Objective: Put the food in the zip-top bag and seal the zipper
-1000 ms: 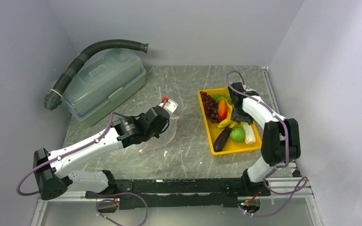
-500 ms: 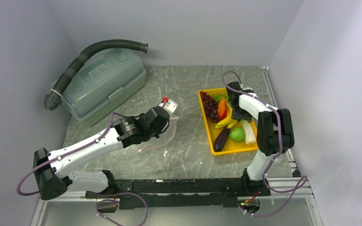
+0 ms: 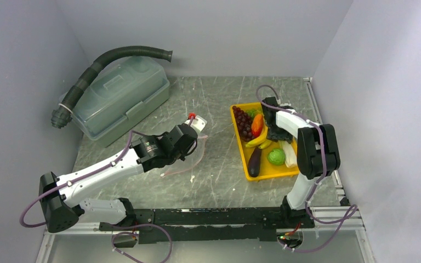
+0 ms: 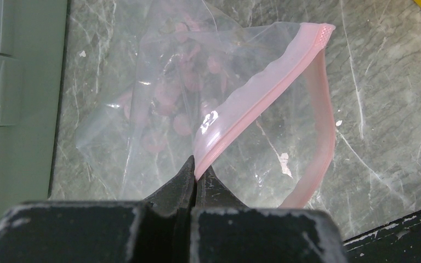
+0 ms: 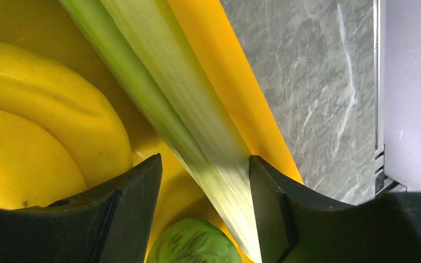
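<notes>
The right claw [image 5: 203, 167] stands wide, one jaw either side of the celery [image 5: 164, 82]. The celery lies along the right wall of the tray [image 5: 241, 109], its long axis near to far, so a squeeze looks like the next move. The bag [image 4: 153, 109] lies well left on the desk [image 4: 383, 109]. There the left claw [image 4: 196, 171] pinches the zipper [image 4: 263, 87], mouth agape.

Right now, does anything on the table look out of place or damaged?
Nothing looks spilled or damaged. The one odd thing is the black corrugated hose draped over the lidded tub at the back left.
</notes>
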Controlling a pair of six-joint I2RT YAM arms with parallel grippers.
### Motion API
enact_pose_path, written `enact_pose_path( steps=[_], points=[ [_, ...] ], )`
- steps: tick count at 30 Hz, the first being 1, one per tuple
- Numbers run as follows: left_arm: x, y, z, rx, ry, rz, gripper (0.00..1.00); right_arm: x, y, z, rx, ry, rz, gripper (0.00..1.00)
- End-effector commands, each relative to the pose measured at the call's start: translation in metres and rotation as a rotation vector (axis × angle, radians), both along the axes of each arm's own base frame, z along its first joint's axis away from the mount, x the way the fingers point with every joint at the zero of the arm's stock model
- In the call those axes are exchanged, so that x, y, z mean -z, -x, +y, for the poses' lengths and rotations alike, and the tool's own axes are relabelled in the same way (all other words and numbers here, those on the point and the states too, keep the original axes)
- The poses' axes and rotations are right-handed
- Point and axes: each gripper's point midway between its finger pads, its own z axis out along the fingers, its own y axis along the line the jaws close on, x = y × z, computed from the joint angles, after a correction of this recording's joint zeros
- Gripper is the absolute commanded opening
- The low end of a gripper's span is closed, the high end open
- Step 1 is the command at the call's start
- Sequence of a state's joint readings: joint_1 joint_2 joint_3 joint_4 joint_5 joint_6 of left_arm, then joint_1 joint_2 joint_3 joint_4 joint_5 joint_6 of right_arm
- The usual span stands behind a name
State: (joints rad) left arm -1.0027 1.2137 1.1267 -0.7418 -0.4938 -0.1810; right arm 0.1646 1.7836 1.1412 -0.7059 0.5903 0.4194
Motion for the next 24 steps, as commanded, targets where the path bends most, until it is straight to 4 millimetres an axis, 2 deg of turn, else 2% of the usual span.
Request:
enact_pose_path(
  steps=[1, 6, 13, 15, 19, 24],
  points=[
    [0.0, -0.004, 0.0, -0.018, -0.001, -0.016, 0.0, 0.032, -0.001, 0.009, 0.002, -0.059, 0.02, 0.63],
    [0.001, -0.005, 0.001, -0.021, -0.007, -0.016, 0.0, 0.042, 0.003, 0.01, -0.001, -0.063, 0.062, 0.55],
    [0.001, -0.005, 0.002, -0.024, -0.01, -0.017, 0.0, 0.042, 0.006, 0.005, 0.004, -0.031, 0.074, 0.1],
    [0.001, -0.005, 0.002, -0.024, -0.011, -0.018, 0.0, 0.039, 0.005, 0.004, 0.004, -0.025, 0.066, 0.0],
    [0.001, -0.005, 0.003, -0.025, -0.012, -0.019, 0.0, 0.026, 0.003, 0.002, -0.001, 0.002, 0.043, 0.0],
    [0.0, -0.005, 0.002, -0.026, -0.01, -0.02, 0.0, -0.002, -0.003, 0.004, -0.016, 0.031, -0.017, 0.0]
  ],
)
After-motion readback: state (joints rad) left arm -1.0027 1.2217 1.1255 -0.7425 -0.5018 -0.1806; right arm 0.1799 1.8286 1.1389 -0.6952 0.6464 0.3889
